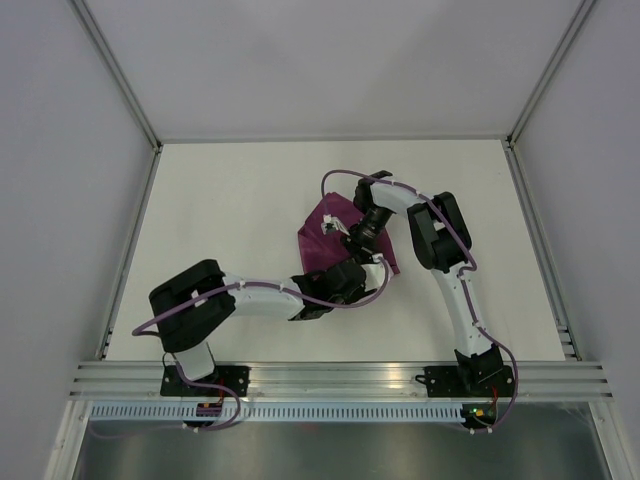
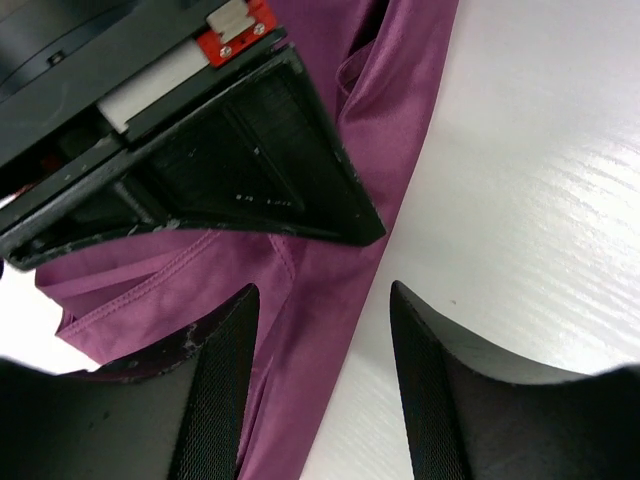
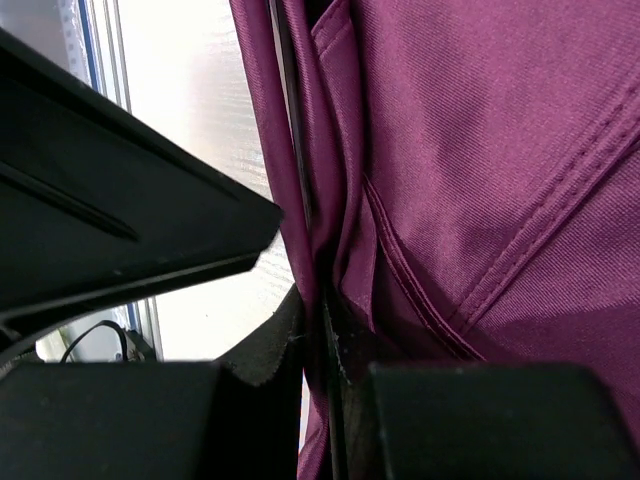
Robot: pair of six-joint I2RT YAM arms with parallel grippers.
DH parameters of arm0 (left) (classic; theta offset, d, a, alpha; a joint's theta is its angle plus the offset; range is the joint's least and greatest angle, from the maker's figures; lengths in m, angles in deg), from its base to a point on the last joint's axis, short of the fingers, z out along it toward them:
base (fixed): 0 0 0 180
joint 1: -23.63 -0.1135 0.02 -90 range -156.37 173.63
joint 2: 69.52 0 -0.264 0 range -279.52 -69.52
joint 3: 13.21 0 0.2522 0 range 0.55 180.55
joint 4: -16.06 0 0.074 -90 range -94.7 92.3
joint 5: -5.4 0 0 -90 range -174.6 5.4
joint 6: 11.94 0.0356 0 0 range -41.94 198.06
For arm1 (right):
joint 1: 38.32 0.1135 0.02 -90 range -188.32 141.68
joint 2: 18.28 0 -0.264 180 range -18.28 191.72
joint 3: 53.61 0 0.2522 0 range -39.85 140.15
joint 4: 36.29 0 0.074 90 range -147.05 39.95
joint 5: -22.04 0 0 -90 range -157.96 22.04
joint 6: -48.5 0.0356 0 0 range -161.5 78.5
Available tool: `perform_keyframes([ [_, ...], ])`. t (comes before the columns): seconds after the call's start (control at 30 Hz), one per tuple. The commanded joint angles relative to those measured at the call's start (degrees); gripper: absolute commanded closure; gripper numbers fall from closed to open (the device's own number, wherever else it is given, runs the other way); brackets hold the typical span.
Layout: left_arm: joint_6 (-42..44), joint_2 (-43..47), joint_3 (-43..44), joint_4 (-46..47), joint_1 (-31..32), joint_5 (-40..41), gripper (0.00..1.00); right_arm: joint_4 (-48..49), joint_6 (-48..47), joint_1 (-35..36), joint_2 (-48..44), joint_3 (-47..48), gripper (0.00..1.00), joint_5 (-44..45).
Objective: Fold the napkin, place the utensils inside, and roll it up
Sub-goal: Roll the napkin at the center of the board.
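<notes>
Pinches a fold of the napkin [image 3: 480, 170] in the right claw [image 3: 325, 345], jaws closed tight on the cloth. Holds the left claw [image 2: 322, 300] wide apart just beside, one finger [image 2: 225, 390] over the hem, the other over the table [image 2: 540, 200]. Shows the napkin bunched near mid-table, between both claws.

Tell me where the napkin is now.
In the top view the napkin lies bunched at the table centre, pinched by the right end effector, with the left end effector beside it.
</notes>
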Motion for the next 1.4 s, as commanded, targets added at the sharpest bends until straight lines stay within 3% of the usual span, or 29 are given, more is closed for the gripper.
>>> perform_keyframes([
  [0.0, 4.42, -2.13, 2.8, 3.51, 0.41, 0.74, 0.4, 3.88, -2.5, -0.42, 3.42, 1.33, 0.84, 4.66],
  [0.3, 5.39, -6.97, 2.8, 4.65, 0.42, 1.35, 0.4, 2.65, -2.33, -0.42, 4.47, 3.0, 0.84, 4.66],
  [0.5, 5.56, -9.78, 2.89, 4.21, 0.24, 0.3, 0.48, 2.65, -2.24, -0.42, 4.56, 3.27, 0.83, 4.75],
  [0.77, 4.16, -11.45, 2.98, 0.96, -0.9, -5.23, 0.67, 2.48, -1.98, -0.42, 4.82, 3.44, 0.84, 5.01],
  [1.0, 2.58, -11.19, 4.11, -3.78, -3.8, -15.07, 0.84, 2.48, -2.33, -0.34, 4.65, 3.36, 0.82, 5.1],
  [1.2, 1.79, -12.33, 6.66, -8.53, -6.17, -23.51, 0.95, 2.65, -1.71, -0.42, 4.47, 3.44, 0.71, 4.93],
  [1.37, 0.03, -12.86, 8.51, -13.01, -9.07, -32.29, 0.98, 4.23, -0.4, -1.39, 1.49, 2.57, 0.5, 3.43],
])
